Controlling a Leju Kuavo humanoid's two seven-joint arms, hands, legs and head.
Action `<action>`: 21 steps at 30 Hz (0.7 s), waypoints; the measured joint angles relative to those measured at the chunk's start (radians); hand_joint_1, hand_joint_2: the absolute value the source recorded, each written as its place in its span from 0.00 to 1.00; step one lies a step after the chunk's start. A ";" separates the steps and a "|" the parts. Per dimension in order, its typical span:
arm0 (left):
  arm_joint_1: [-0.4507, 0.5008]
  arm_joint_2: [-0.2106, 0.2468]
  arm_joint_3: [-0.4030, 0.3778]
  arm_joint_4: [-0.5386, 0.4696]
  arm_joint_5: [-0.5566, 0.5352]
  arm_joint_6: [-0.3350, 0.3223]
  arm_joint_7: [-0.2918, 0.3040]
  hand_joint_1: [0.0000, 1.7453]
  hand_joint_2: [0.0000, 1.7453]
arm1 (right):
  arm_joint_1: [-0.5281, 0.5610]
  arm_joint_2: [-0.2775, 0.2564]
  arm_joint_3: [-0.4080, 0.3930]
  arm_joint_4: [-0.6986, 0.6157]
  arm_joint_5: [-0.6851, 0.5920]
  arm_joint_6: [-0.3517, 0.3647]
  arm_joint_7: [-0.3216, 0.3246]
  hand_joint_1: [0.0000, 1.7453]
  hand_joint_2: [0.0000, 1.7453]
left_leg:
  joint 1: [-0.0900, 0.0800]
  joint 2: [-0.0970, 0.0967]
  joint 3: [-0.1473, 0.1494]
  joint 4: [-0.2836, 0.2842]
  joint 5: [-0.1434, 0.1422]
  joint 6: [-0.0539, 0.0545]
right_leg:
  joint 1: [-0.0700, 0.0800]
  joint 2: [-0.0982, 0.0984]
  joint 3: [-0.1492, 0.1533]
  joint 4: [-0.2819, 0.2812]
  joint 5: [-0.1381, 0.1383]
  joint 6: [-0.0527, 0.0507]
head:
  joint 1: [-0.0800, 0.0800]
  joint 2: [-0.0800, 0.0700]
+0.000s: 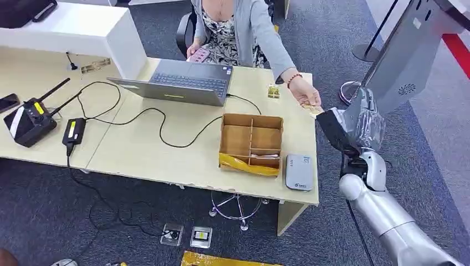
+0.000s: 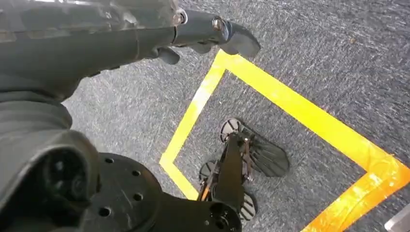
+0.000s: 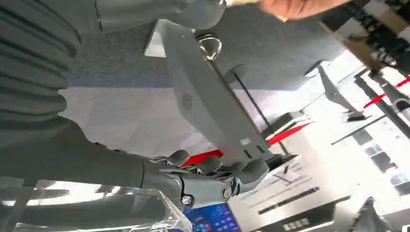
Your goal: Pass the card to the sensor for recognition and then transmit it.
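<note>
Card (image 1: 313, 109) pinched in person's hand (image 1: 304, 95), touching right robot hand (image 1: 354, 124); grasp unclear.

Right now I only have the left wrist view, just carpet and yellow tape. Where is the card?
Observer: In the head view a person's hand holds the card past the table's far right corner, close to the right hand.
Operator: Does the right hand grip it?
Observer: I cannot tell. In the right wrist view its fingers are curled, with no card among them.
Operator: And the sensor?
Observer: The grey sensor lies flat on the table, beside the cardboard box.
</note>
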 joint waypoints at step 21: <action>0.002 0.012 0.000 0.000 -0.034 -0.032 -0.020 0.00 0.00 | -0.023 0.042 0.095 0.133 -0.033 -0.016 -0.137 0.00 1.00 | 0.000 0.000 0.000 0.000 0.000 0.000 | 0.000 0.000 -0.001 0.000 0.000 0.000 | 0.000 0.000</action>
